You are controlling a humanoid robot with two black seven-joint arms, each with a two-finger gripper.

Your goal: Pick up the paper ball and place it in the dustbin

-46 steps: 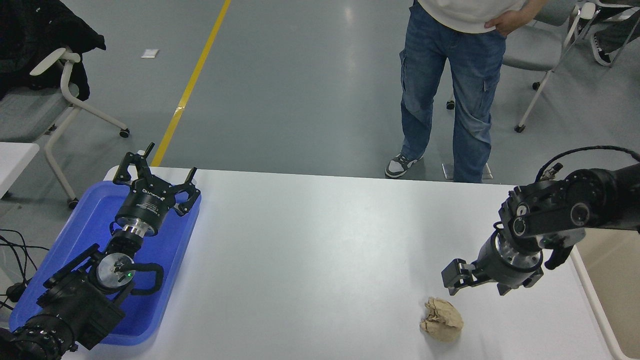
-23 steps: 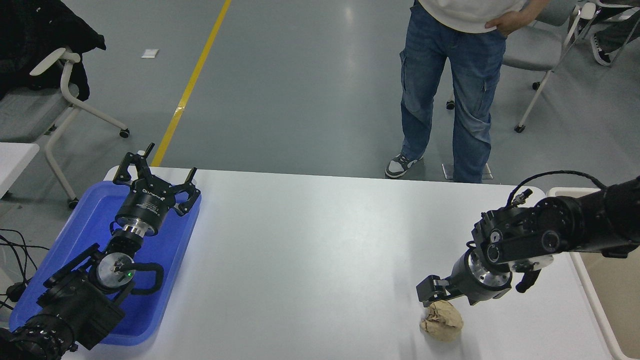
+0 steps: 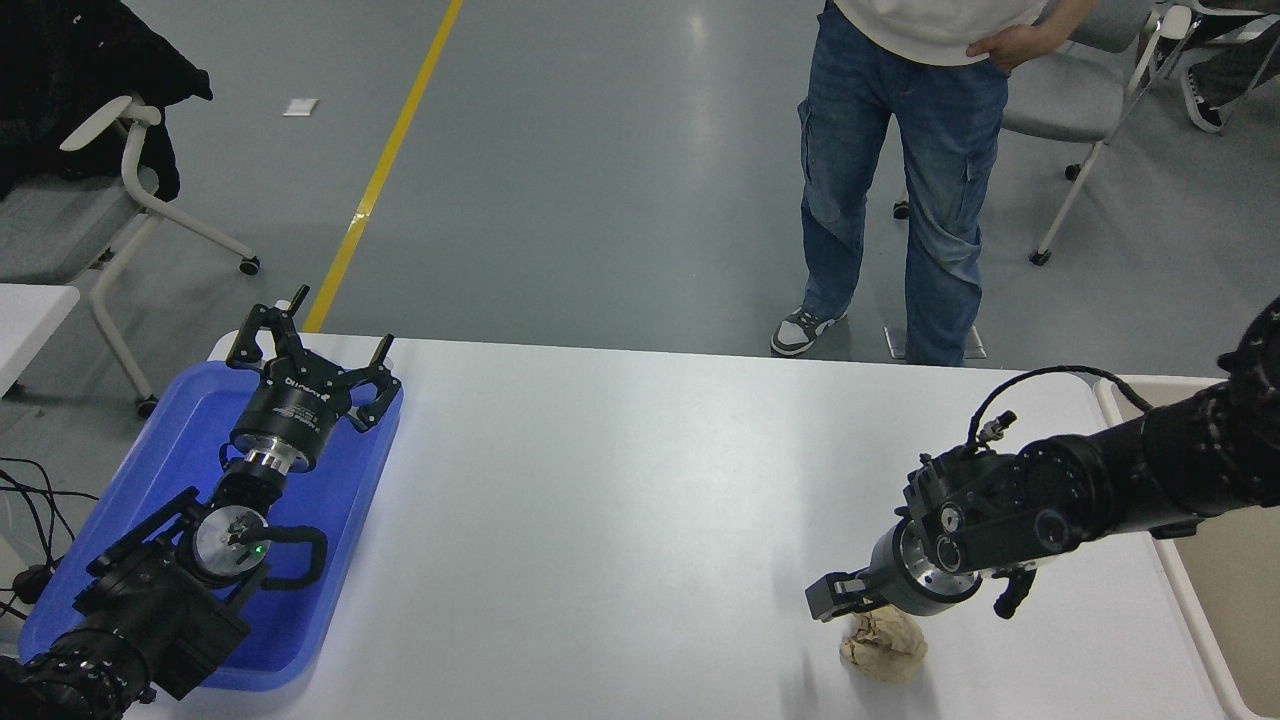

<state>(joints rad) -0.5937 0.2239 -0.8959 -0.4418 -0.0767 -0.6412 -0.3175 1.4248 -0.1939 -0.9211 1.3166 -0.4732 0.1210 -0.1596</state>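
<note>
The tan-brown crumpled paper ball [image 3: 886, 650] lies on the white table [image 3: 620, 480] near its front right. My right gripper [image 3: 862, 610] comes in from the right, points down and left, and sits right over the ball's far top edge. It looks open, with one finger [image 3: 826, 603] showing left of the ball and the other hidden under the wrist. The beige dustbin [image 3: 1196, 630] stands off the table's right edge, partly covered by my right arm. My left gripper [image 3: 312, 345] is parked open over the blue tray.
A shallow blue tray [image 3: 150, 470] sits at the table's left end under the left arm. A person in jeans [image 3: 900, 200] stands beyond the far edge. Office chairs [image 3: 120, 200] stand on the floor at the far left and far right.
My right gripper has moved down and to the left, from above and right of the paper ball to right over its top. The ball and the left arm have not moved.
</note>
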